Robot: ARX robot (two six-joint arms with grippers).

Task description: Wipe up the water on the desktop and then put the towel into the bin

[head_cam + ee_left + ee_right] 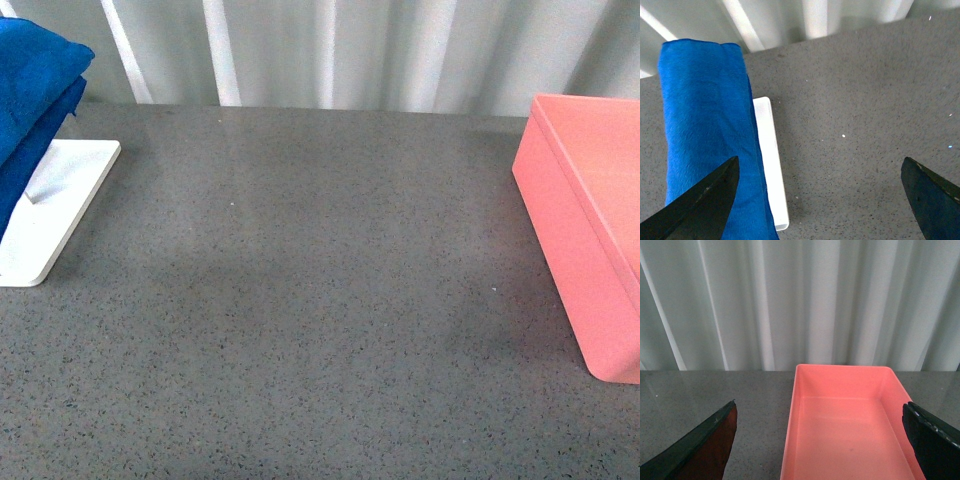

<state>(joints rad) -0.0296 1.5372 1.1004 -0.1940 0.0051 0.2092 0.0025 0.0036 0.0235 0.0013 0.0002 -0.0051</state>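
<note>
The blue towel (28, 110) hangs folded over the white stand (55, 205) at the far left of the grey speckled desktop (300, 300). In the left wrist view the towel (705, 135) drapes beside the stand's base (771, 165), and my left gripper (820, 200) is open above the desktop, one finger (700, 207) over the towel's edge. The salmon-pink bin (590, 220) stands at the right. My right gripper (820, 440) is open above the bin (840, 430), which is empty. Neither arm shows in the front view. I cannot make out water on the desktop.
A pale pleated curtain (330, 50) runs along the desktop's far edge. The stand's flat base reaches from the back left toward the front.
</note>
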